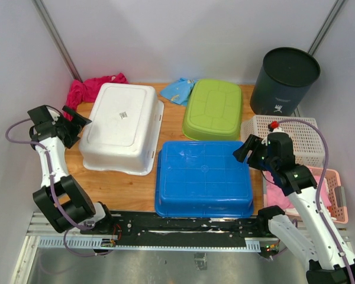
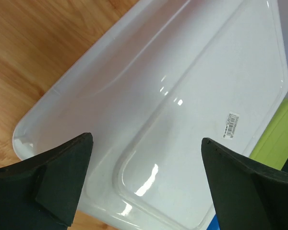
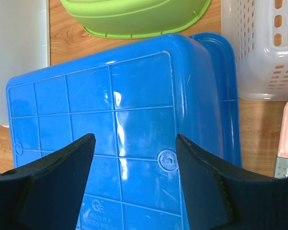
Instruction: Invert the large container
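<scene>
Top cam was fixed high behind the robot, tilted down and forward. Widest view, it took in the whole table [image 1: 124,189]. Left wrist cam looked out past the left gripper [image 2: 146,141], close on the white container [image 2: 197,81], frame rolled diagonal, green container [image 2: 278,139] clipped at right. Right wrist cam looked down at a slant past the right gripper [image 3: 135,139], close on the blue container [image 3: 129,96], with green container and white basket [image 3: 264,48] at top. Top cam covered everything both wrist cams saw. Wrist cams overlapped only on the green container, the blue container and the white container's edge.
</scene>
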You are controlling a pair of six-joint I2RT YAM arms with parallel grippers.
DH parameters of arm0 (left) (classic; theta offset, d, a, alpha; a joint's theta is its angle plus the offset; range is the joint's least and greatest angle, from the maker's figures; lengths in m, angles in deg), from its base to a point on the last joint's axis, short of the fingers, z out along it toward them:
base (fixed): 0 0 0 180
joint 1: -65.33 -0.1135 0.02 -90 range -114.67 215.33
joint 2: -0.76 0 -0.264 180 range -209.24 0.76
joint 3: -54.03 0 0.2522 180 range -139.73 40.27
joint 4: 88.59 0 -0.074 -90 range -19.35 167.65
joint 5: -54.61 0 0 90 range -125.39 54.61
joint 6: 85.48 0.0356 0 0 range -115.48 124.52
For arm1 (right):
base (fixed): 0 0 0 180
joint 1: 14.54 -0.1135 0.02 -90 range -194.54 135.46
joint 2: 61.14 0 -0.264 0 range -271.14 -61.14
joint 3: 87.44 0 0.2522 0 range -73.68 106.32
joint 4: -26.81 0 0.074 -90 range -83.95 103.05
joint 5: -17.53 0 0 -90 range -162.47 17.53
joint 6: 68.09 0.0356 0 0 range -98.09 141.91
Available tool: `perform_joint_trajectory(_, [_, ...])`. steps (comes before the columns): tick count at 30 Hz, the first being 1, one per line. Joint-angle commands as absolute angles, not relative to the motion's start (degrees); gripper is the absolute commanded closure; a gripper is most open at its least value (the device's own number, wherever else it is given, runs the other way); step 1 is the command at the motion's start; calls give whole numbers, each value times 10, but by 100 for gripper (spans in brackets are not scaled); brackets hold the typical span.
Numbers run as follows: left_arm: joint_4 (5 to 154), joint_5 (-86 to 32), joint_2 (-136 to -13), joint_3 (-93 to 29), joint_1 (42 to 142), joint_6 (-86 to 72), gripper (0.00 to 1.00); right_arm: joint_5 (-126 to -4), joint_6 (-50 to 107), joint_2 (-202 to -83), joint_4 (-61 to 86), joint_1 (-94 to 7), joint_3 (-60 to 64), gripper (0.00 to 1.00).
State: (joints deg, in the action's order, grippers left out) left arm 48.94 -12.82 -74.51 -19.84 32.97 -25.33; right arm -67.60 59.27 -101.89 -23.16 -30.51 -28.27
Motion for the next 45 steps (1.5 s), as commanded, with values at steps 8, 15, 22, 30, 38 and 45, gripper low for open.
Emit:
perform_joint_trajectory(8, [439, -277, -667, -317, 471, -214, 1, -665, 594, -1026, -217, -304, -281, 31])
perform_joint_trajectory(15, [439, -364, -650, -325, 704, -217, 1, -780, 558, -1070, -287, -304, -198, 25])
perform_joint_trajectory(22, [427, -428, -637, -275, 909, -201, 1, -1022, 575, -1118, -437, -303, -86, 21])
perform_joint_trajectory(30, [463, -430, -545, -151, 981, -179, 1, -1195, 576, -1075, -469, -304, -82, 21])
perform_joint_trajectory(38, [517, -452, -426, -107, 981, -167, 1, -1210, 585, -1003, -444, -304, -124, 17])
perform_joint_trajectory(45, [557, -526, -349, -61, 981, -193, 1, -1213, 592, -977, -441, -304, -141, 17])
